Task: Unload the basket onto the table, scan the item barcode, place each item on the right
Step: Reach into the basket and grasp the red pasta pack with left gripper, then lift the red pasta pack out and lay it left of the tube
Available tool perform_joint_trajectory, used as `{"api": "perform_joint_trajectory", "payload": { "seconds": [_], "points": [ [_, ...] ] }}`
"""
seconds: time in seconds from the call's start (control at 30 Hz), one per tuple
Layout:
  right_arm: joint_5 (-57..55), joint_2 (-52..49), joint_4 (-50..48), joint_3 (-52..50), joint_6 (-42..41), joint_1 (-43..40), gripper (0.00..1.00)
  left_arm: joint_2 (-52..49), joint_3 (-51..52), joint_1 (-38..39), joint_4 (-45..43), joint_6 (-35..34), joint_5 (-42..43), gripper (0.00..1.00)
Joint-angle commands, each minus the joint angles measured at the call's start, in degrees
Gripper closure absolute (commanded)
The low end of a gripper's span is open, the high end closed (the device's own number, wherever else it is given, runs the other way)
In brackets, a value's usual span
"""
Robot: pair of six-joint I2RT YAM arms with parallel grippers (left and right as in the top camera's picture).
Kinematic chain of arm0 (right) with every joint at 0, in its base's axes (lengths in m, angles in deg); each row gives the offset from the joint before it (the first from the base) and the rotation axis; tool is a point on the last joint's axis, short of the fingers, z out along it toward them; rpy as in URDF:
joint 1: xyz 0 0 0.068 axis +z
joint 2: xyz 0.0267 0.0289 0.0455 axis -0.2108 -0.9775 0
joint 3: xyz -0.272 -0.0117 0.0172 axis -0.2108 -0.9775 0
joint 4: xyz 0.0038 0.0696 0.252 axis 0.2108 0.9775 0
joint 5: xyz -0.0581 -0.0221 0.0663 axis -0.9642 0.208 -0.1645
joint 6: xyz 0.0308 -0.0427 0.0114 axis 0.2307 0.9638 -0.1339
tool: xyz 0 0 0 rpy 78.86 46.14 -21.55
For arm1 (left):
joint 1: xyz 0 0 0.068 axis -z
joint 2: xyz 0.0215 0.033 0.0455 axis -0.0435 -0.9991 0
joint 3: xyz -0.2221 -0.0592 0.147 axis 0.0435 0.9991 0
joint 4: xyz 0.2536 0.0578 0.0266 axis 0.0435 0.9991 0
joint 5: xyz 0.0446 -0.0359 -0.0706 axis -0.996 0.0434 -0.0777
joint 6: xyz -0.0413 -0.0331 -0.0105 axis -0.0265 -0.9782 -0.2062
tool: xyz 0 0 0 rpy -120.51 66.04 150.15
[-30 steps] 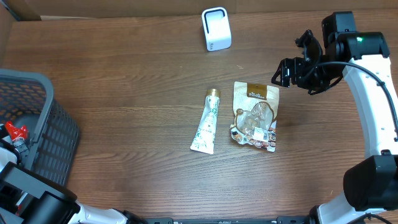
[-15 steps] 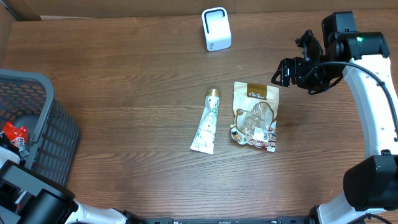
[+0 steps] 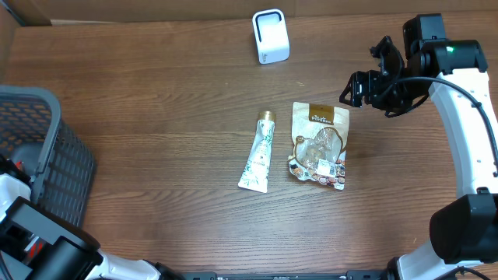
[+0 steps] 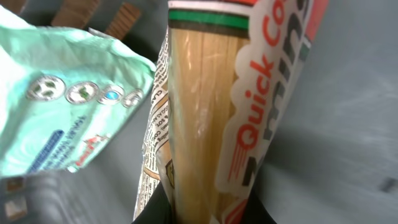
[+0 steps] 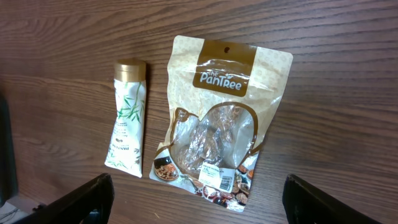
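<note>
Left claw [image 4: 208, 210]: together, clamped on the pasta packet [image 4: 205, 93]; dark fingers [image 4: 152, 208] show on either side of it at the bottom edge of the left wrist view.

Packet's long axis runs straight out from the claw and up the frame, leaning slightly right. Pale strands show through a clear strip. Red "Quick Co…" lettering reads along its length, with green, white and red bands at the far end.

Mint-green pouch [image 4: 56, 112] lies just left of the packet, overlapping its edge. Grey basket interior [image 4: 348, 124] is behind both.

Only the left wrist view shows the packet and the grip. Overhead gives the basket's mesh wall [image 3: 58, 167] at the left edge of the tabletop [image 3: 156, 101] and the left claw's body over its near end, with the held packet hidden.

Right claw [image 5: 202, 202]: fingers wide apart, nothing between them, hanging above the right side of the tabletop.

Below it, mid-tabletop, lie two flat items side by side, not touching:
- Cream tube [image 3: 259, 152], gold cap towards the far edge, long axis near to far with a slight tilt.
- Brown "The PanTree" snack pouch [image 3: 319, 144] to its right, header towards the far edge. The right wrist view alone resolves its white barcode sticker near the lower end.

Far edge: white scanner [image 3: 270, 36], upright, well apart from the basket and both items.
</note>
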State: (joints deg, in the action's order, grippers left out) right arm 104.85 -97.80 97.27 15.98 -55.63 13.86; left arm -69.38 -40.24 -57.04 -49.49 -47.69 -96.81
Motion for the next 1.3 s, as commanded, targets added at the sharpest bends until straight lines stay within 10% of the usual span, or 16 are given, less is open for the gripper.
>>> {"api": "perform_joint_trajectory", "payload": {
  "seconds": [0.0, 0.83, 1.27],
  "points": [
    [0.33, -0.28, -0.26, -0.26, -0.15, 0.22, 0.13, 4.17, -2.54, 0.98, 0.42, -5.27, 6.95, 0.96],
    [0.31, -0.28, 1.22, -0.26, -0.13, 0.24, 0.12, 30.1, -18.45, 6.16, 0.55, 1.01, 20.35, 0.96],
    [-2.08, -0.28, 1.22, -0.26, -0.13, 0.22, 0.12, 44.44, -19.93, 38.29, 16.09, -13.9, 20.72, 0.96]
  ]
}}
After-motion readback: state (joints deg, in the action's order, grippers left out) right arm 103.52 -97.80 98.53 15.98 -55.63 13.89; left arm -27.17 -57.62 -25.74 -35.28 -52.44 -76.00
